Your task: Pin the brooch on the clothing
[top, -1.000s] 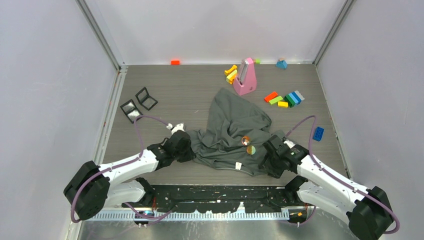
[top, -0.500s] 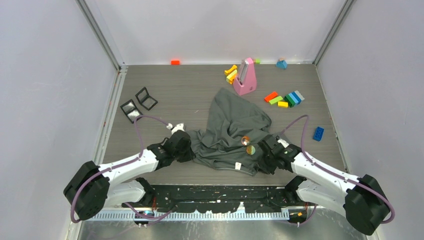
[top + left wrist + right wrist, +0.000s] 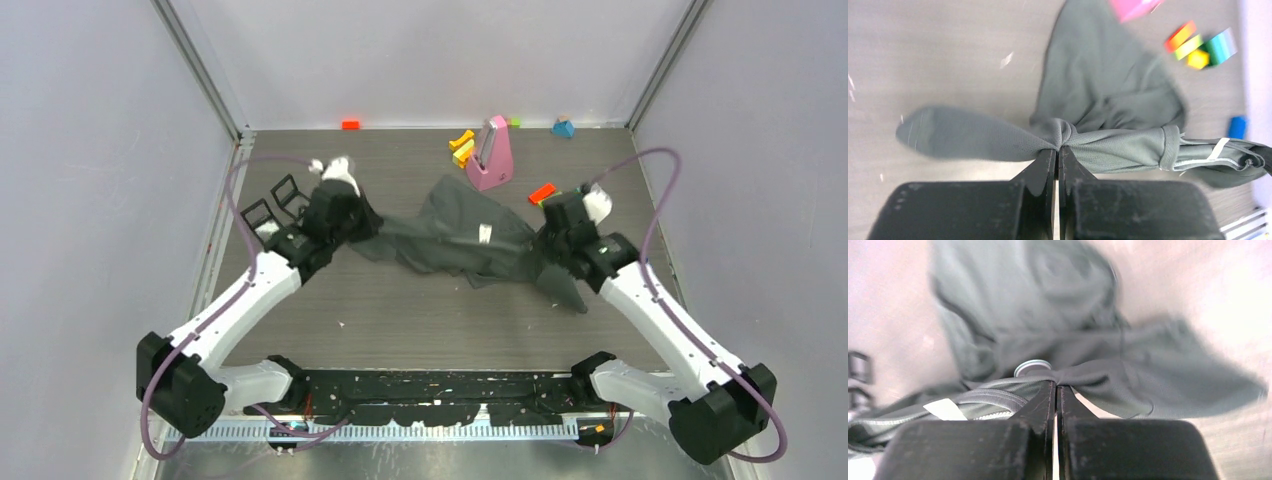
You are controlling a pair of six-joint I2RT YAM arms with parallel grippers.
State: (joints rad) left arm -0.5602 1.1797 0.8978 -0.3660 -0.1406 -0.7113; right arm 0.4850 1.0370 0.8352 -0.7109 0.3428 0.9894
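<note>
Top external view: the dark grey T-shirt (image 3: 455,238) stretches across the middle of the table (image 3: 400,320), held between both arms. A bunched fold at its left end is clamped in the left gripper (image 3: 1057,149), while the right gripper (image 3: 1056,385) pinches its right end. A pink wedge-shaped object (image 3: 489,155) stands just beyond.

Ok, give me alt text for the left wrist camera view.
The left jaws are shut on a bunched fold of a dark grey T-shirt, which stretches right to its white label. Coloured blocks lie on the table beyond.
</note>
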